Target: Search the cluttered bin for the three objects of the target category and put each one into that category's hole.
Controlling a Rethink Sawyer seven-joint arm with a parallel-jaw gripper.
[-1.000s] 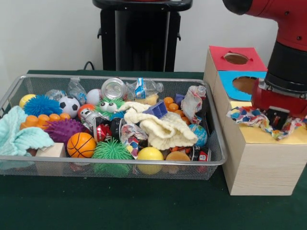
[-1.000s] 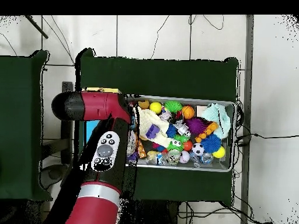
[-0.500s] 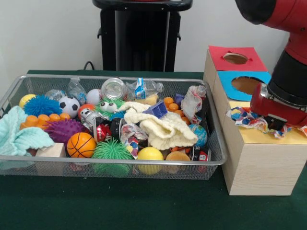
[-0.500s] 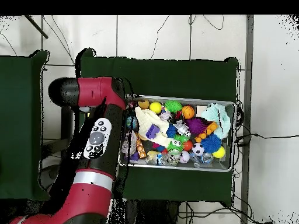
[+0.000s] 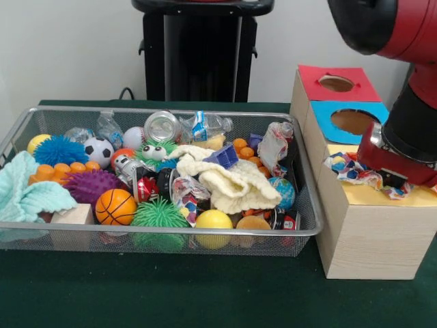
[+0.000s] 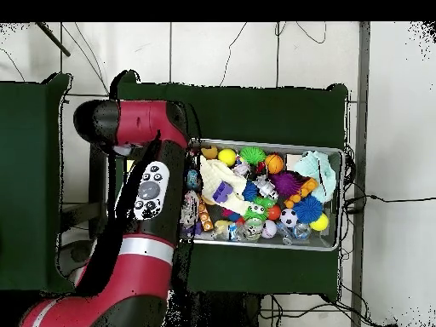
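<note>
One spotted fabric piece [image 5: 355, 169] lies crumpled on the yellow top of the nearest wooden box [image 5: 372, 232] in the front view, spread from the box's left edge toward the right and running under the tool [image 5: 395, 179]. The tool sits low over that top, directly above the fabric; its tips are hidden by the red wrist and the cloth, so I cannot tell whether it grips the cloth or has let go. The yellow box's hole is not visible, presumably covered by the fabric and tool. So the fabric lies straight below the tool, its long axis running across the box, and any push would go downward. A white plastic wrapper [image 5: 274, 145] stands bunched against the right wall of the cluttered bin [image 5: 171, 231], just beside the boxes, behind the cream knitted cloth [image 5: 232, 181].

From overhead, the red arm [image 6: 145, 213] covers the boxes and the tool entirely. The bin [image 6: 266, 243] lies alongside on the green surface [image 6: 247, 111], toys filling it.
</note>
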